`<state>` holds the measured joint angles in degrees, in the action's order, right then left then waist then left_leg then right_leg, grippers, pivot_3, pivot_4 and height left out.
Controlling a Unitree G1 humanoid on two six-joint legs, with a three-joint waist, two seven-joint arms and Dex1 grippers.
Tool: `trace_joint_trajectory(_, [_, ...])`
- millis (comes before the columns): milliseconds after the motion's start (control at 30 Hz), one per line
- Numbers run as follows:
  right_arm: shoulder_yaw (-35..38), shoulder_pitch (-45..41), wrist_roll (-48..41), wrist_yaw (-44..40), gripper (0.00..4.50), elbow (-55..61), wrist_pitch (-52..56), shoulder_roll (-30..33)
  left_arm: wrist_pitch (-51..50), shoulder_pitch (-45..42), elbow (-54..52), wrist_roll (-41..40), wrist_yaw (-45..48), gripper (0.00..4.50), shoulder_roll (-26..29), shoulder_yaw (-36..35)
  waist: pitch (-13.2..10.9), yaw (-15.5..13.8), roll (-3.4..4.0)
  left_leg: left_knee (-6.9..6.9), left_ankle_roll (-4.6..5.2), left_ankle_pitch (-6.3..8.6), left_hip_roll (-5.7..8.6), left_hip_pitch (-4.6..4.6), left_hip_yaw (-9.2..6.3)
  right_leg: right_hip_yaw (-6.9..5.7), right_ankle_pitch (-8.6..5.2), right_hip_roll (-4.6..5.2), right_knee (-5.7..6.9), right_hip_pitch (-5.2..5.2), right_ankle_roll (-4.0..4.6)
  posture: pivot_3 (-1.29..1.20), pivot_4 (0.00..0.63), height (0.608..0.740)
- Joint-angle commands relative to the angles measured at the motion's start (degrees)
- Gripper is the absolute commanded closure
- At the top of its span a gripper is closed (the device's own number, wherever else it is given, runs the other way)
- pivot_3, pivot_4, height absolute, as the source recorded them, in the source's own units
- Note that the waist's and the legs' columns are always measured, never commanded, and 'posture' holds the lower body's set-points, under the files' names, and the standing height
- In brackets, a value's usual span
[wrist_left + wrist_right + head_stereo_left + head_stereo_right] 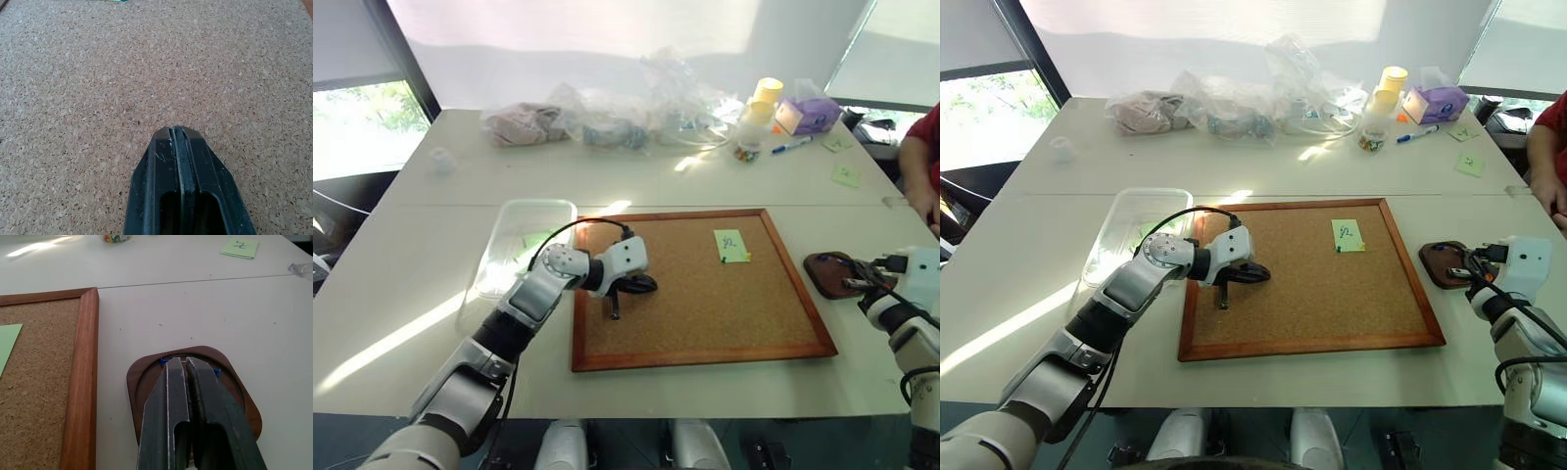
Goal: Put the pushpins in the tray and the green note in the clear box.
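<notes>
The green note (731,245) lies on the right part of the wood-framed corkboard (705,323); a tiny yellow spot at its lower corner may be a pushpin. My left gripper (641,285) is shut and empty, low over the board's left part; in the left wrist view its tips (177,131) hover over bare cork. Just right of the board sits the dark brown tray (820,272), with my right gripper (855,284) shut directly over it. Tiny blue bits show on the tray (142,382) beside its fingertips (168,369). The clear box (509,206) stands left of the board with a green paper inside.
Clear plastic bags (636,117), a jar with a yellow top (754,127), a purple pack (808,113) and a blue marker (791,145) line the table's far side. Loose green notes (847,174) lie at the far right, near a person's red sleeve (922,147).
</notes>
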<state>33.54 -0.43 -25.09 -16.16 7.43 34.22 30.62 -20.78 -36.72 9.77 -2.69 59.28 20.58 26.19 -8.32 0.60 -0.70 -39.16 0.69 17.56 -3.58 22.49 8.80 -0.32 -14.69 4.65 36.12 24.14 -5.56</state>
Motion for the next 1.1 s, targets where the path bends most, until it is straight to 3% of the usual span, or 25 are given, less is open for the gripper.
trace_joint_trajectory(33, [1.1, -1.0, -0.4, -0.7, 4.48, -2.0, -0.9, 1.0, -0.5, 0.3, 2.1, 2.0, 0.6, 4.50, 0.1, 1.7, 0.0, 0.0, 0.00, 0.00, 0.00, 0.00, 0.00, 0.00, 0.00, 0.00, 0.00, 0.00, 0.00, 0.00, 0.00, 0.00, 0.150, 0.737])
trace_joint_trajectory(300, [0.4, -2.6, 0.2, -1.4, 4.48, -5.7, -2.1, 1.3, -0.7, 0.3, 2.2, 2.0, 0.6, 4.50, 0.0, 1.6, 0.0, 0.0, 0.01, 0.00, 0.01, 0.00, 0.00, 0.00, -0.01, 0.00, 0.00, 0.00, 0.00, -0.01, 0.00, 0.00, 0.150, 0.737])
trace_joint_trajectory(567, [0.4, -3.1, 0.5, -1.6, 0.66, -7.1, -3.1, 1.7, -1.0, 0.7, 1.7, 2.0, 0.4, 4.50, 0.1, 1.5, 0.0, 0.1, 0.02, 0.00, 0.01, 0.00, 0.00, 0.00, -0.02, 0.00, 0.00, 0.00, 0.00, -0.01, -0.01, 0.00, 0.150, 0.737])
trace_joint_trajectory(633, [0.4, -3.0, 0.6, -1.6, 0.08, -7.1, -3.3, 1.8, -1.0, 0.7, 1.7, 1.9, 0.3, 4.50, 0.0, 1.5, 0.0, 0.1, 0.02, 0.00, 0.01, 0.00, 0.00, 0.00, -0.02, 0.00, 0.00, 0.00, -0.01, -0.02, -0.01, 0.00, 0.150, 0.737])
trace_joint_trajectory(1100, [2.6, -4.2, -4.3, -4.2, 0.08, -4.5, -5.3, 0.4, -1.1, 0.8, 1.5, 1.8, 0.2, 4.50, -0.2, 1.4, 0.0, 0.0, 0.02, 0.00, 0.01, 0.00, 0.00, 0.00, -0.02, 0.00, 0.00, 0.00, -0.01, -0.02, 0.00, 0.00, 0.150, 0.737])
